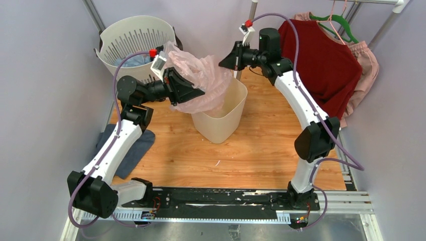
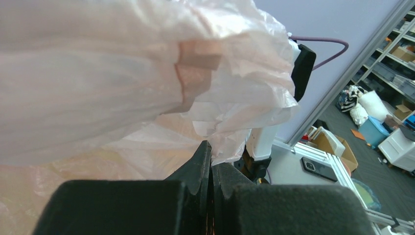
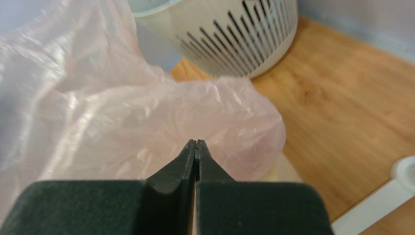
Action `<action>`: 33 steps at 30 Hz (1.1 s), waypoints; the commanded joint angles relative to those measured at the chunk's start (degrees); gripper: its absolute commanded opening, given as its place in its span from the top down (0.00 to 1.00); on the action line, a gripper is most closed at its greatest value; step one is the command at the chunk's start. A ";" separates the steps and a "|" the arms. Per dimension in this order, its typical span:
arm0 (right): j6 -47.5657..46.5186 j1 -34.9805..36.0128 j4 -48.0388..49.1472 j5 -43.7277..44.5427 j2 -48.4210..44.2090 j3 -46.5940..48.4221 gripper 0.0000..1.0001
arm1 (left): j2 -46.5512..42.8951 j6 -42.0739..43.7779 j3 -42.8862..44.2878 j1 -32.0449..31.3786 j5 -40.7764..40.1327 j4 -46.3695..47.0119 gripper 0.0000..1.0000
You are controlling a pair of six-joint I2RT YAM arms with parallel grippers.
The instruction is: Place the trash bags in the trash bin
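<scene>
The thin pale-pink trash bag (image 1: pixel 201 75) hangs bunched over the far-left rim of the cream trash bin (image 1: pixel 223 123), its lower part drooping into the bin's mouth. My left gripper (image 1: pixel 198 93) is shut on the bag's film and holds it up above the bin. In the left wrist view the bag (image 2: pixel 122 73) fills the left and upper part of the frame and a fold is pinched at the gripper's tips (image 2: pixel 211 154). My right gripper (image 1: pixel 221 63) is shut at the bag's far-right edge. In the right wrist view its tips (image 3: pixel 195 142) meet in front of the bag (image 3: pixel 122 112), with no film seen between them.
A round white slotted basket (image 1: pixel 133 37) with blue cloth inside stands at the back left, close behind the bag; it also shows in the right wrist view (image 3: pixel 244 34). A blue-grey cloth (image 1: pixel 133 148) lies by the left arm. A red garment (image 1: pixel 321 60) and a pink garment (image 1: pixel 364 65) hang at the back right.
</scene>
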 commanded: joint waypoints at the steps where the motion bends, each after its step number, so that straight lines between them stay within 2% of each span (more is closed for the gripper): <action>1: -1.60 0.07 -6.34 -7.76 -0.61 -3.75 1.00 | -0.33 -0.43 0.53 -0.38 0.55 0.20 0.95; 6: -4.93 1.29 -7.20 -8.06 -7.44 -15.40 1.00 | 1.10 2.37 3.45 -0.34 -0.77 -3.94 0.95; 11: -6.32 2.19 -9.91 -7.65 -11.09 -20.47 1.00 | 3.69 3.82 6.50 -0.34 -1.90 -6.01 0.94; 18: -8.83 2.15 -18.88 2.56 -14.70 -17.46 0.98 | 10.40 4.88 8.55 -0.35 -2.77 -6.82 0.93; 24: -10.51 1.55 -24.46 13.54 -19.47 -14.32 0.78 | 11.82 8.17 7.27 -0.43 -4.31 -6.82 0.93; 31: -10.11 1.18 -24.43 16.29 -22.92 -12.02 0.74 | 12.72 10.56 7.00 -2.71 -5.55 -6.82 0.91; 33: -9.77 1.18 -24.23 14.64 -22.03 -9.63 0.68 | 13.57 11.27 7.60 -4.19 -5.30 -6.82 0.90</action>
